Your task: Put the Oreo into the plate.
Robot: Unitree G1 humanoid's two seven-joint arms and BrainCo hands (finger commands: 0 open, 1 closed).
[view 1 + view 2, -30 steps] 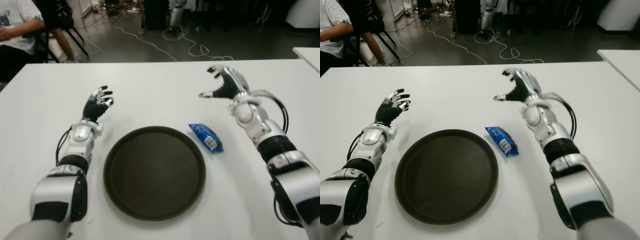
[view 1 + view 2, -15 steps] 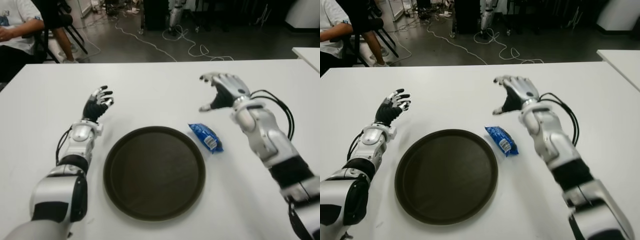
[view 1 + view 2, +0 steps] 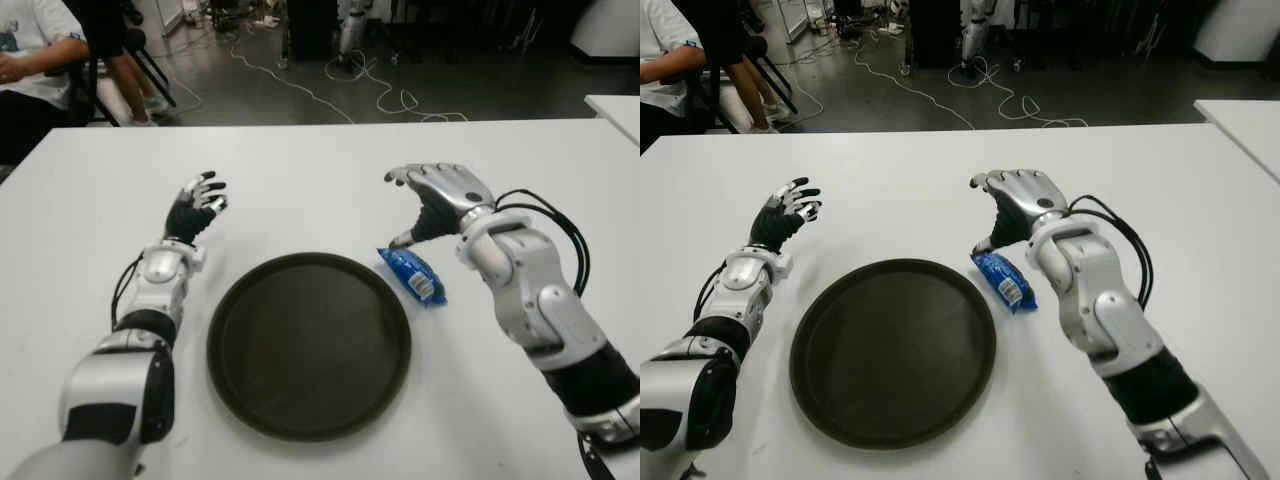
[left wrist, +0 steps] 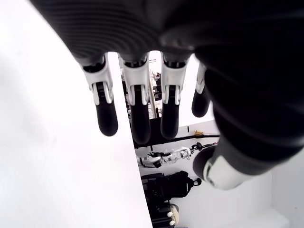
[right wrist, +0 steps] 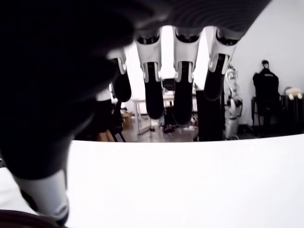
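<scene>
Lying flat on the white table [image 3: 300, 170], the blue foil-wrapped Oreo packet [image 3: 412, 275] is found just off the rim of the round dark-brown plate [image 3: 308, 343], at about 2 o'clock from the plate's centre and not touching it as far as can be seen. The packet's long axis is set diagonally, from 11 o'clock to 5 o'clock, with a white label patch towards its nearer end; no writing on it can be read. The right hand [image 3: 438, 197] is held just beyond the packet's far end, palm down, its fingers [image 5: 154, 95] loosely spread and holding nothing, the thumb tip lowered close to the packet. The left hand [image 3: 195, 207] is seen at about 10 o'clock from the plate, fingers relaxed and empty. A seated person [image 3: 35, 60] is visible beyond the table's far left corner.
</scene>
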